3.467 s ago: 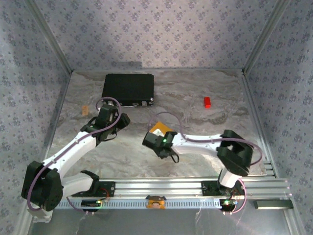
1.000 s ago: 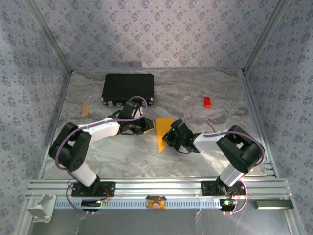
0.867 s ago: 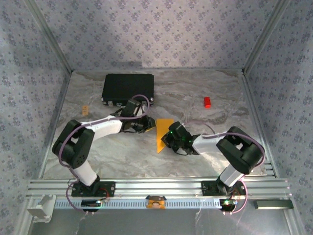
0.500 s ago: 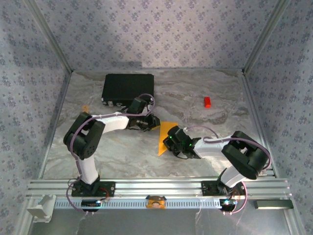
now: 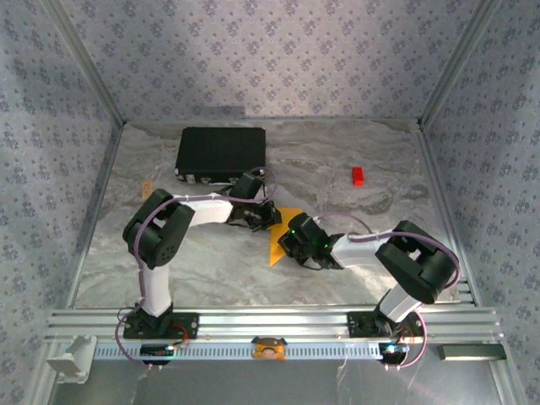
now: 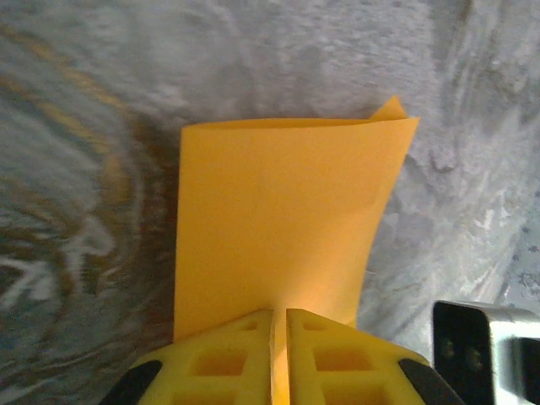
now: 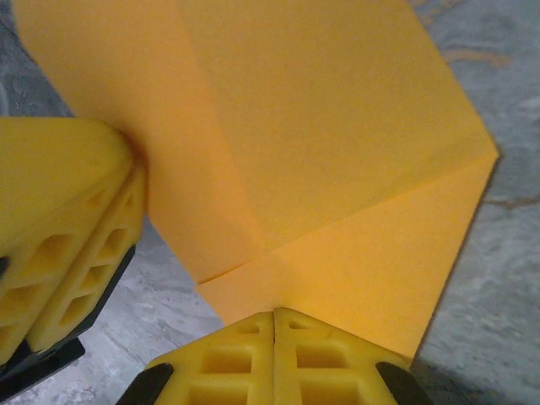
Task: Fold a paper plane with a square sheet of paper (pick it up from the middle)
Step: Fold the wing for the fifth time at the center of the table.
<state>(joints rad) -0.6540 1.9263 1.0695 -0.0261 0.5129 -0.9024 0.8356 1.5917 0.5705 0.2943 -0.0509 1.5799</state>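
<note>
On your table [image 5: 211,270], a black case [image 5: 221,153] lies at the back. The folded orange sheet of paper [image 5: 276,247] is near the middle, your left tool [image 6: 279,337] and right tool [image 7: 274,337] each clamped tight on its edge.

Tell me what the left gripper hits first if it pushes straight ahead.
The orange paper it pinches: the left gripper would crumple that sheet first, then probably slide onto the marble table beyond; depth is unclear.
</note>
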